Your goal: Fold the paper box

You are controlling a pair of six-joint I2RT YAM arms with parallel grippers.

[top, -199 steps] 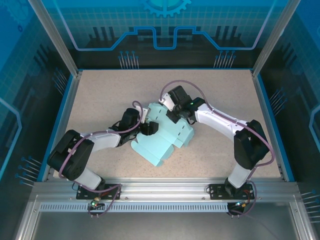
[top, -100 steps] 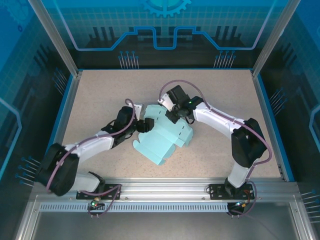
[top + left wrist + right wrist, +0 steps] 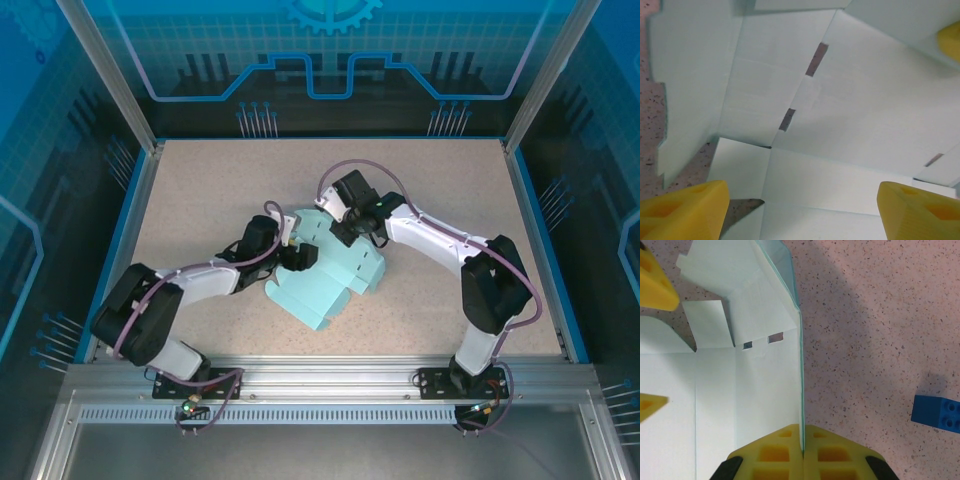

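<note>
Top external: paper box [image 3: 325,285], part-folded, is lying mid-table [image 3: 200,190]. R gripper [image 3: 802,432] is clamping tight on box's upright wall edge. L gripper [image 3: 800,200] is hovering over box w/ fingers wide apart, gripping nothing. Blue block [image 3: 936,413] is sitting apart from box.

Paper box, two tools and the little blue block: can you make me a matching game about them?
Things:
1 left tool
2 right tool
3 paper box
4 blue block

States:
A dark blue, lying apart from the card
B shut on the edge of a raised wall
C open wide over the card
D pale blue, partly folded

Pairs: 1-C, 2-B, 3-D, 4-A
</note>
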